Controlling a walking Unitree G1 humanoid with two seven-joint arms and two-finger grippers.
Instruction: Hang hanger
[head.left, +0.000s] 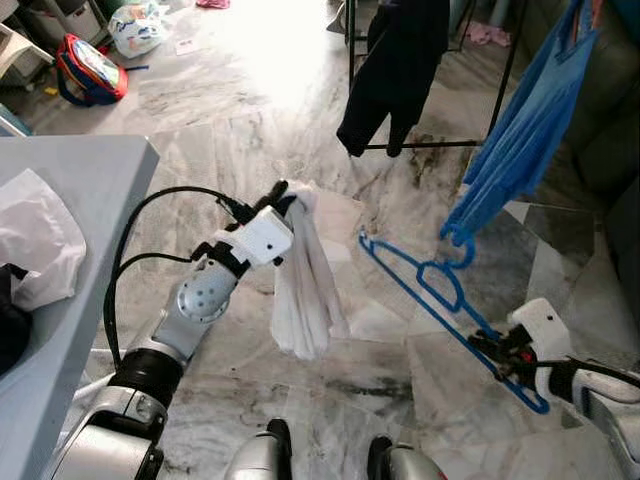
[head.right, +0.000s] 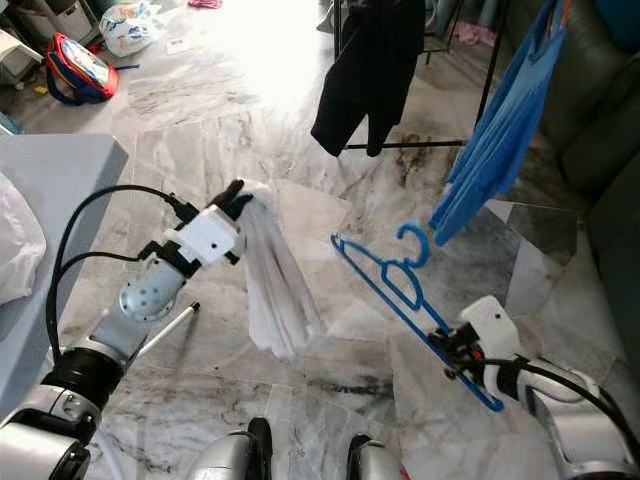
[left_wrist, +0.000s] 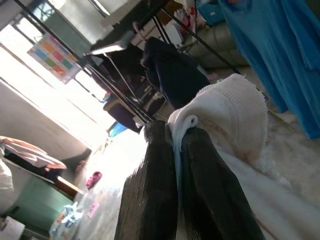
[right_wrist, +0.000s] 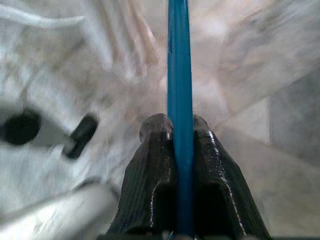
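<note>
A blue plastic hanger (head.left: 432, 293) is held in the air at the right, slanting from its far arm tip down to my right gripper (head.left: 497, 357), which is shut on its lower bar (right_wrist: 179, 100). Its hook (head.right: 414, 242) points up toward the drying rack. At the left my left gripper (head.left: 283, 203) is shut on a white cloth (head.left: 305, 285) that hangs down limp over the marble floor. Between the black fingers (left_wrist: 150, 195) the cloth's (left_wrist: 230, 110) top edge is pinched.
A black drying rack (head.left: 500, 95) stands ahead with a dark garment (head.left: 395, 70) and a blue shirt (head.left: 525, 125) hanging on it. A grey table (head.left: 70, 210) with white and dark clothes is at the left. A red bag (head.left: 90, 68) lies far left. A dark sofa is at the right.
</note>
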